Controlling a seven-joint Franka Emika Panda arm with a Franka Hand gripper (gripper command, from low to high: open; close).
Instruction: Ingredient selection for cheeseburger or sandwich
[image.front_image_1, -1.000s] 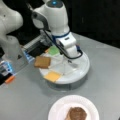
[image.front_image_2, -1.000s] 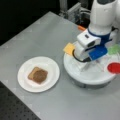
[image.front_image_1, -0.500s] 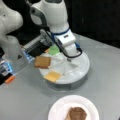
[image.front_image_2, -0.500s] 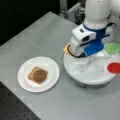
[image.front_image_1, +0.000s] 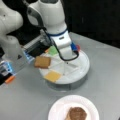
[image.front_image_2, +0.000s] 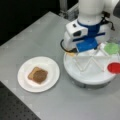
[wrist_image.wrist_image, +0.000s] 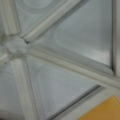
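Nearest, the paper plate (image.front_image_1: 56, 111) holds a bread slice (image.front_image_2: 32, 72) with the patty (image.front_image_1: 77, 113) on top. Behind it, the divided tray (image.front_image_1: 82, 72) carries a cheese slice (image.front_image_1: 53, 76), another bread slice (image.front_image_1: 42, 62), a green piece (image.front_image_2: 111, 48) and a red piece (image.front_image_2: 114, 67). The gripper sits hidden under the arm (image.front_image_1: 61, 42) above the tray's dividers (wrist_image.wrist_image: 62, 62); whether it's spread, I can't tell. Likely light, thin pieces, best pinched at an edge.
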